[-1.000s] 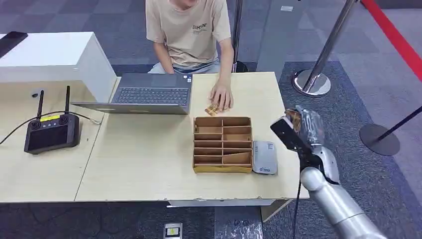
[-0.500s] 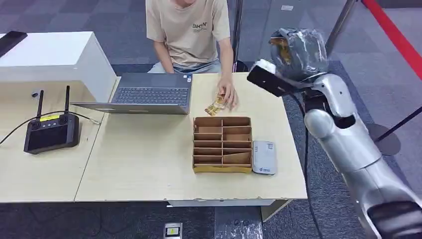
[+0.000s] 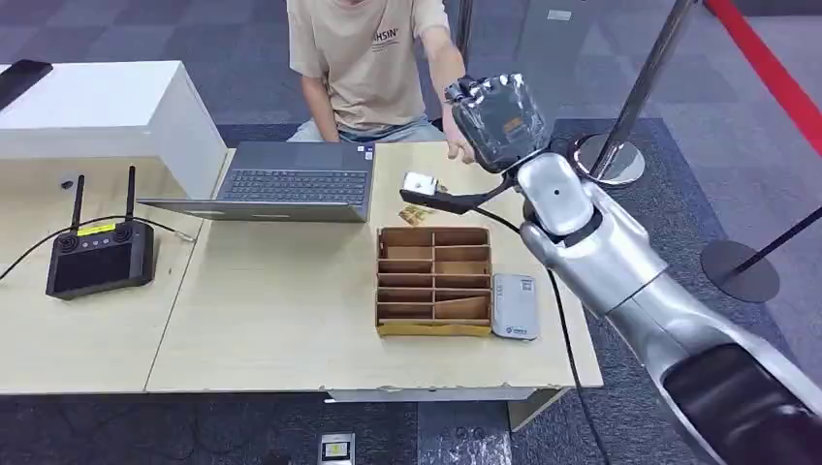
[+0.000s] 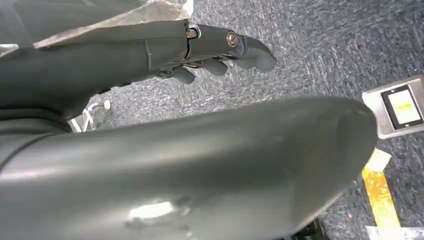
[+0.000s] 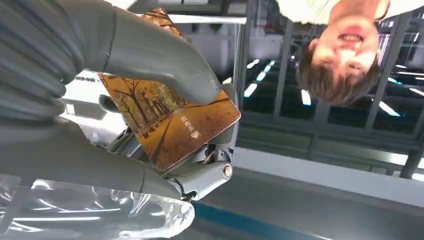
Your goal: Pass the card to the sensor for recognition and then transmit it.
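Note:
My right hand (image 3: 494, 116), wrapped in clear plastic, is raised over the far right part of the table, close to the person. It holds an orange card (image 5: 175, 125) printed with autumn trees, pinched between the thumb (image 5: 150, 55) and the fingers. The person's hand (image 3: 456, 147) is lifted just beside my hand, close to it. The white card sensor (image 3: 514, 305) lies flat on the table, to the right of the cardboard organizer (image 3: 433, 281). My left hand (image 4: 215, 55) hangs over the grey carpet, holding nothing, its fingers lightly bent.
Some loose orange cards (image 3: 417, 214) lie behind the organizer. An open laptop (image 3: 291, 179) sits in front of the person. A black remote controller (image 3: 97, 257) and a white box (image 3: 97, 111) stand at the left. Chrome stanchions (image 3: 609, 160) stand on the floor to the right.
My right arm swung up from beside the table's right edge and across toward the person, carrying the card. The person's hand left the loose cards and rose toward my hand.

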Motion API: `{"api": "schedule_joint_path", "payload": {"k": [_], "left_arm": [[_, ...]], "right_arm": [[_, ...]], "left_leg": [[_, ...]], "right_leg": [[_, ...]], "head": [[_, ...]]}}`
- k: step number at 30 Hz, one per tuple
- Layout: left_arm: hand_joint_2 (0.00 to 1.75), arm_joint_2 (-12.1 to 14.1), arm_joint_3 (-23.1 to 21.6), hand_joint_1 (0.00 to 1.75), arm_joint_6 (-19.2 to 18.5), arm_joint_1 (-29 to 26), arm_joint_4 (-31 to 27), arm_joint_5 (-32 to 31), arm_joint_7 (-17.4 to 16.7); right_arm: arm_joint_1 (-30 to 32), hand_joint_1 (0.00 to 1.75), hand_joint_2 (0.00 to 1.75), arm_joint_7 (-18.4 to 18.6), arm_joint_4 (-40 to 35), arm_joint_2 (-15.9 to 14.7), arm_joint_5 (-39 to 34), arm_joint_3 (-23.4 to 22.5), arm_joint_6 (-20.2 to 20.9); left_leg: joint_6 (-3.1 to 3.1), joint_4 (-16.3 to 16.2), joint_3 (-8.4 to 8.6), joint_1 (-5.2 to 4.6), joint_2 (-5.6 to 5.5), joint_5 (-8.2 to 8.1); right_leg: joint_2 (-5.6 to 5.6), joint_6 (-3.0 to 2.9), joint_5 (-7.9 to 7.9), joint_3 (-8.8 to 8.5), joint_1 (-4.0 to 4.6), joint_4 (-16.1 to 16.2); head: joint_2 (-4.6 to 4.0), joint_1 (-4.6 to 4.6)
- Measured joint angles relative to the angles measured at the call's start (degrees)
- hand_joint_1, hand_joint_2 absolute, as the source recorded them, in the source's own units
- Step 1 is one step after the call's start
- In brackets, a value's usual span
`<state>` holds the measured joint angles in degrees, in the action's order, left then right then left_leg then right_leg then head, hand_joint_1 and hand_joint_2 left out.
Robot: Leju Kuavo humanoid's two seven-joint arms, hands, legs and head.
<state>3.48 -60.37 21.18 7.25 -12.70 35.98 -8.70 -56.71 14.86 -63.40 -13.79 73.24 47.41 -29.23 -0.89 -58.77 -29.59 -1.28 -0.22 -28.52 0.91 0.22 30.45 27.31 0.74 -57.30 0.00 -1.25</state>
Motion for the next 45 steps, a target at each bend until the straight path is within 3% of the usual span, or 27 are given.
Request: {"api": "schedule_joint_path", "payload": {"k": [4,9,10,11,18,25,32,40,41,45], "left_arm": [[0.00,0.0,-0.5,0.00,0.2,0.0,0.0,-0.6,-1.4],[0.00,0.0,-0.8,0.00,0.2,0.1,0.0,-0.8,-1.9],[0.00,0.0,-0.9,0.00,0.1,0.1,0.0,-1.0,-2.3],[0.00,0.0,-1.0,0.00,0.1,0.1,0.0,-1.3,-2.7],[0.00,0.0,-2.1,0.00,0.1,0.1,0.0,-2.4,-3.4],[0.00,0.0,-2.3,0.00,0.3,0.0,0.0,-2.3,-3.2],[0.00,0.0,-2.6,0.00,-0.1,-0.9,0.0,-1.9,-3.3],[0.00,0.0,-2.6,0.00,0.7,-1.2,0.0,0.4,-2.4],[0.00,0.0,-2.6,0.00,1.0,-1.2,0.0,0.7,-2.1],[0.00,0.0,-2.5,0.00,1.5,-1.3,0.0,1.8,-1.5]], "right_arm": [[-0.2,1.75,1.75,0.1,4.6,2.6,-4.8,0.4,-3.8],[-0.4,1.75,1.75,-0.6,9.6,5.4,-6.8,0.7,-4.8],[-0.4,0.10,0.00,-0.6,10.5,5.9,-7.4,0.7,-4.8],[-0.4,0.00,0.00,-0.6,11.2,6.2,-8.1,0.7,-4.7],[-0.4,0.00,0.00,-2.4,15.1,8.0,-13.4,0.6,-4.2],[0.0,0.00,0.00,-2.3,15.2,7.4,-18.0,-0.2,-3.6],[4.9,0.00,0.00,-2.5,5.7,3.4,-32.6,-5.7,-7.4],[16.3,0.00,0.00,-11.0,-11.5,-1.1,-50.5,-13.1,-6.0],[17.9,0.00,1.75,-11.9,-13.4,-1.6,-51.5,-13.9,-5.6],[24.2,0.00,1.75,-12.9,-20.4,-3.4,-51.0,-16.3,-3.0]], "left_leg": [[0.00,0.0,0.01,0.00,0.00,0.00],[0.00,0.0,0.01,0.01,0.00,0.00],[0.00,0.0,0.01,0.01,0.00,0.00],[0.00,0.0,0.00,0.01,0.00,0.00],[0.00,0.0,0.00,0.01,0.00,0.00],[0.00,0.0,0.02,0.00,0.01,0.00],[-0.01,-0.1,0.02,0.00,0.01,-0.01],[-0.02,-0.1,0.04,0.01,0.01,-0.02],[-0.02,-0.1,0.05,0.01,0.00,-0.02],[-0.02,-0.1,0.03,0.01,0.01,-0.03]], "right_leg": [[0.00,0.00,0.00,0.01,0.00,0.0],[0.00,0.00,0.00,0.01,0.00,0.0],[0.00,0.00,0.00,0.02,0.00,0.0],[0.00,0.00,0.00,0.02,0.00,0.0],[0.00,0.00,0.00,0.04,0.00,0.0],[-0.01,0.00,0.00,0.04,-0.01,0.0],[-0.01,0.00,0.00,0.04,-0.03,0.0],[-0.02,0.00,0.00,0.01,-0.03,0.0],[-0.02,0.00,0.00,0.01,-0.02,0.0],[-0.02,0.00,0.00,0.01,-0.02,0.0]], "head": [[0.00,-0.02],[0.00,-0.02],[0.00,0.00],[0.00,-0.02],[0.00,-0.02],[0.00,-0.02],[0.00,-0.02],[0.00,-0.02],[0.00,-0.02],[0.00,-0.02]]}}
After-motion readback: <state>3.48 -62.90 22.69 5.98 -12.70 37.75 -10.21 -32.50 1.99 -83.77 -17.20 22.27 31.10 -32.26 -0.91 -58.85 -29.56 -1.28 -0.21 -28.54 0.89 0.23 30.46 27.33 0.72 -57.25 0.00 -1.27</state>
